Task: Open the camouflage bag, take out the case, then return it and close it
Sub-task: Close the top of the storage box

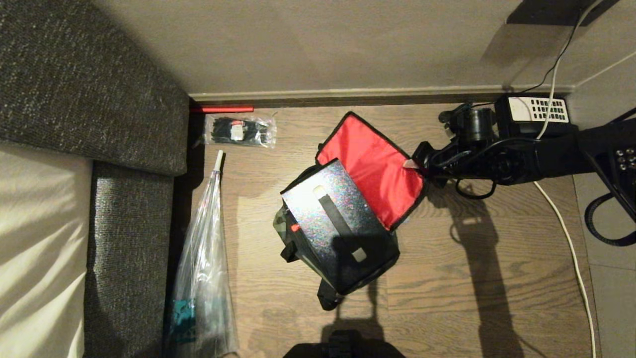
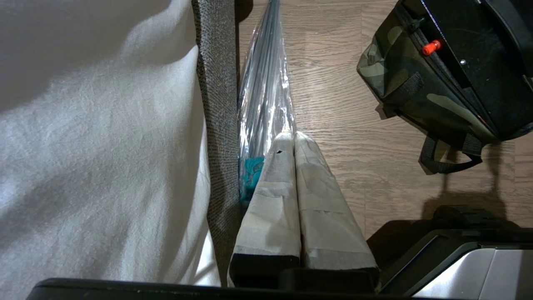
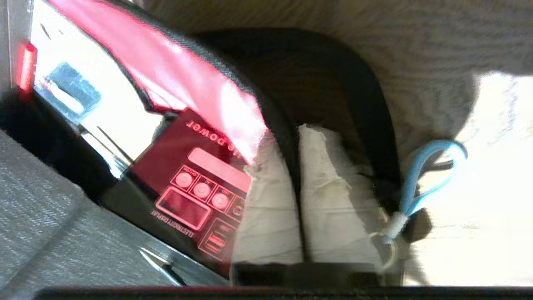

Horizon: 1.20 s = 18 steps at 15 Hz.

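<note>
The camouflage bag [image 1: 280,223] lies on the wooden floor with its lid [image 1: 372,164] flipped back, red lining upward. The case [image 1: 328,209], black with a speckled sheen and a black handle, sits inside the bag. My right gripper [image 1: 415,166] is at the lid's right edge. In the right wrist view, the gripper [image 3: 293,133] is shut with the lid's black rim [image 3: 293,175] pinched between the taped fingers; the case's front panel [image 3: 187,187] shows beside them. My left gripper [image 2: 291,137] hangs parked and shut, with nothing in it, near the sofa, apart from the bag [image 2: 399,79].
A grey sofa [image 1: 99,99] fills the left. A long clear folded umbrella [image 1: 203,258] and a packet of black ties [image 1: 241,130] lie by it. A black telephone [image 1: 536,112] and a white cable [image 1: 571,248] are at the right, near the wall.
</note>
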{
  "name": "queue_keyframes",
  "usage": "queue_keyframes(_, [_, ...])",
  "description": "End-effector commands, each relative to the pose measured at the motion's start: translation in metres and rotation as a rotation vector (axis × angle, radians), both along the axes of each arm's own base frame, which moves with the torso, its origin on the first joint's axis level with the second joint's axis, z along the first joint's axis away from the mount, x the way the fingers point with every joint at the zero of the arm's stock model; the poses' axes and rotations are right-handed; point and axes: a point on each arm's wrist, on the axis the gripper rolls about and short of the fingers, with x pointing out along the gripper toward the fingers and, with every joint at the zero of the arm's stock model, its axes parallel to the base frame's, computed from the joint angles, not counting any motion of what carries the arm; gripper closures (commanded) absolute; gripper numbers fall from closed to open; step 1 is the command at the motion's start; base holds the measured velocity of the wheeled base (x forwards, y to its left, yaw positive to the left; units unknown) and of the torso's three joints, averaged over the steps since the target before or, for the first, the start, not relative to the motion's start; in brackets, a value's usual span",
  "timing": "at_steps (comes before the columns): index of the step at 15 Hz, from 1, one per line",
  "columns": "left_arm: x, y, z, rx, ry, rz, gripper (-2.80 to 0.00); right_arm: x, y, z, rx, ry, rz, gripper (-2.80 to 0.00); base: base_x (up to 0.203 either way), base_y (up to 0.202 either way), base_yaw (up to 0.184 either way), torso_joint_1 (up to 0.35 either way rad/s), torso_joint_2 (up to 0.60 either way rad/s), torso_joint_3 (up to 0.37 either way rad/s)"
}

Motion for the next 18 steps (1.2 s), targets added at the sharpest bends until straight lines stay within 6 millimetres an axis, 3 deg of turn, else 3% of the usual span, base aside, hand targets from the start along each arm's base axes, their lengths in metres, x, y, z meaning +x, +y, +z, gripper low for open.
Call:
queue_keyframes(1, [0.0,0.0,0.0,0.0,0.002,0.0,0.0,-0.01,-0.001,0.013,-0.018,-0.027,0.006,0.0,0.0,0.0,0.0,0.0,0.0,0.0])
queue_keyframes(5, [0.0,0.0,0.0,0.002,0.0,0.002,0.0,-0.062,-0.008,0.049,-0.168,-0.138,0.083,0.0,0.0,0.0,0.0,0.0,0.0,0.0])
queue_keyframes(9, [0.0,0.0,0.0,0.0,-0.003,0.002,0.0,-0.118,0.0,0.084,-0.176,-0.258,0.137,0.0,0.0,0.0,0.0,0.0,0.0,0.0])
queue_keyframes(11, [0.0,0.0,0.0,0.0,-0.004,0.002,0.0,-0.135,-0.001,0.096,-0.166,-0.32,0.138,0.0,0.0,0.0,0.0,0.0,0.0,0.0])
queue_keyframes(14, [0.0,0.0,0.0,0.0,-0.004,0.002,0.0,-0.148,-0.005,0.086,-0.224,-0.321,0.169,0.0,0.0,0.0,0.0,0.0,0.0,0.0])
queue_keyframes(16, [0.0,0.0,0.0,0.0,-0.004,0.002,0.0,-0.151,-0.006,0.066,-0.279,-0.267,0.192,0.0,0.0,0.0,0.0,0.0,0.0,0.0])
queue_keyframes(18, [0.0,0.0,0.0,0.0,-0.004,0.002,0.0,-0.151,-0.007,0.073,-0.278,-0.301,0.185,0.0,0.0,0.0,0.0,0.0,0.0,0.0])
